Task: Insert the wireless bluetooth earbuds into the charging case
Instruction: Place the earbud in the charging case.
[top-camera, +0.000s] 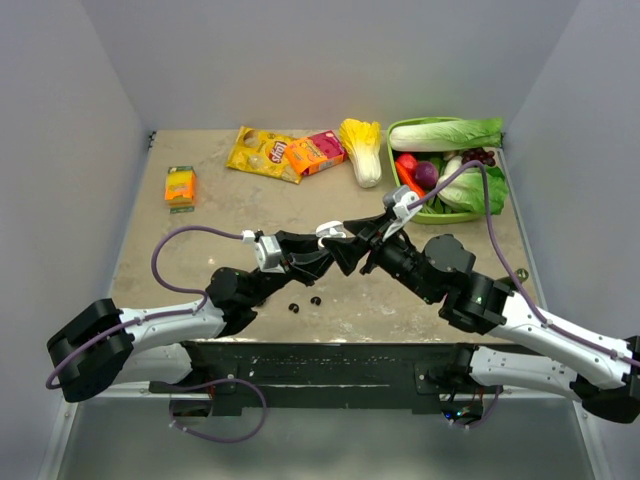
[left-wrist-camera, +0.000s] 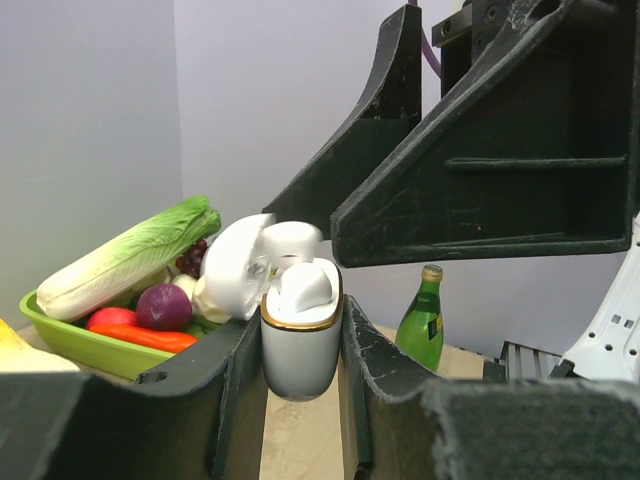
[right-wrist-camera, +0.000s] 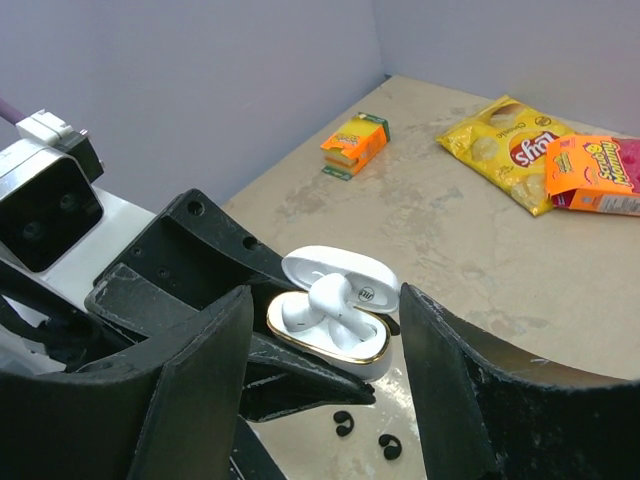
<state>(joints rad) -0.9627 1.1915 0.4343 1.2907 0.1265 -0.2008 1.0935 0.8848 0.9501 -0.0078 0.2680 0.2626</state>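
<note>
Left gripper (top-camera: 325, 248) seen from above pinching white case (top-camera: 330, 231); right gripper (top-camera: 362, 240) just beside it; black earbuds (top-camera: 294, 306) seen lying on table (top-camera: 200, 225) nearer arm bases. Left wrist: case clamped upright between fingers (left-wrist-camera: 230, 400), lid (left-wrist-camera: 235, 265) flipped back, white earbuds (left-wrist-camera: 305, 285) seated inside. Right wrist: right gripper spread wide either side of case, nothing held.

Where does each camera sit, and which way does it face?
Top external: above and behind, looking down on the table; left arm and right arm show.
Left wrist: faces the green basket; left gripper clamps the white charging case.
Right wrist: looks down toward the chips bag; right gripper open, flanking the case.
Shared: all see the case; top and right wrist, black earbuds.
</note>
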